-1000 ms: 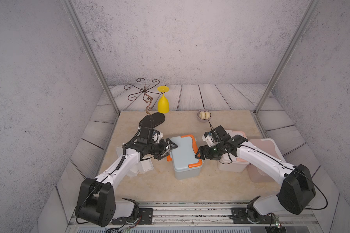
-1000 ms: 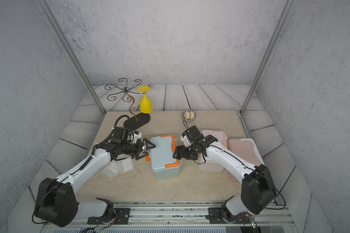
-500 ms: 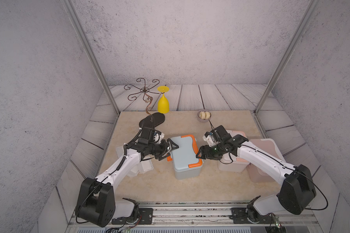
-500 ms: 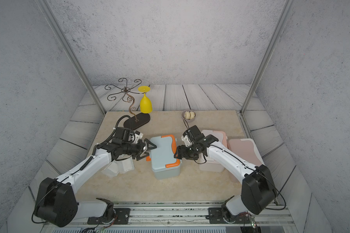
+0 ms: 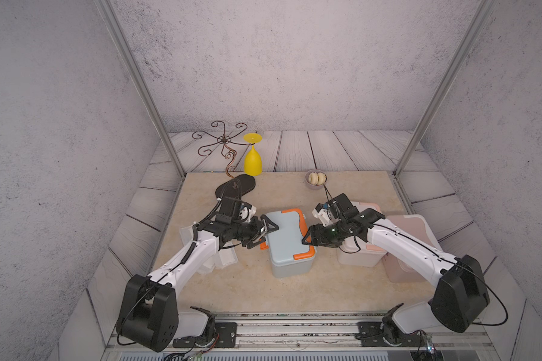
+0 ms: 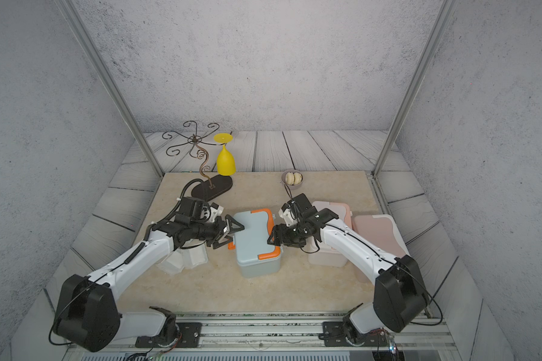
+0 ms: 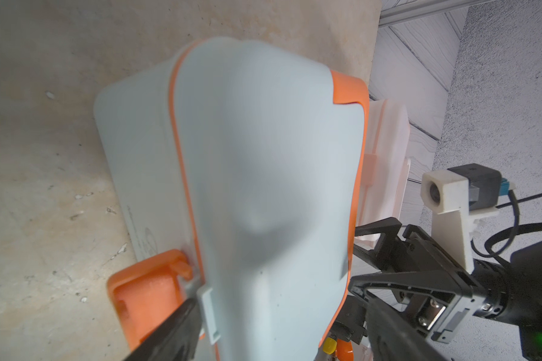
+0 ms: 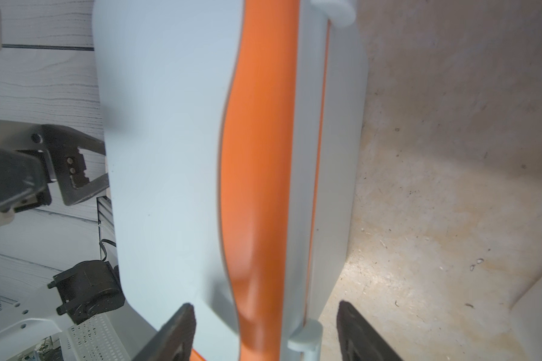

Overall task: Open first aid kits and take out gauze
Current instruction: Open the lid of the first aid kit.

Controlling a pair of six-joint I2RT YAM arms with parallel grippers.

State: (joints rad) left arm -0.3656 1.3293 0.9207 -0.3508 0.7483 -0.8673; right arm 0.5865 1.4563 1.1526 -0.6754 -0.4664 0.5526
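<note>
The grey-blue first aid kit (image 5: 287, 240) with orange trim stands shut in the middle of the table. My left gripper (image 5: 263, 234) is open at its left edge, one finger over the lid and the other by the orange latch (image 7: 144, 290). At the right edge my right gripper (image 5: 306, 240) is open and straddles the lid rim and orange handle (image 8: 257, 187); its fingers (image 8: 176, 331) stand apart from the box wall. A white and peach kit (image 5: 360, 254) and a pink kit (image 5: 410, 243) sit shut on the right. The gauze is hidden.
White plastic container pieces (image 5: 222, 261) lie under my left arm. At the back stand a yellow upturned goblet (image 5: 253, 161), a wire stand on a dark oval base (image 5: 237, 187) and a small grey bowl (image 5: 316, 179). Metal frame posts (image 5: 401, 168) mark the back corners.
The right gripper's jaws have narrowed a little around the kit's right edge. The left arm and the kit have stayed put.
</note>
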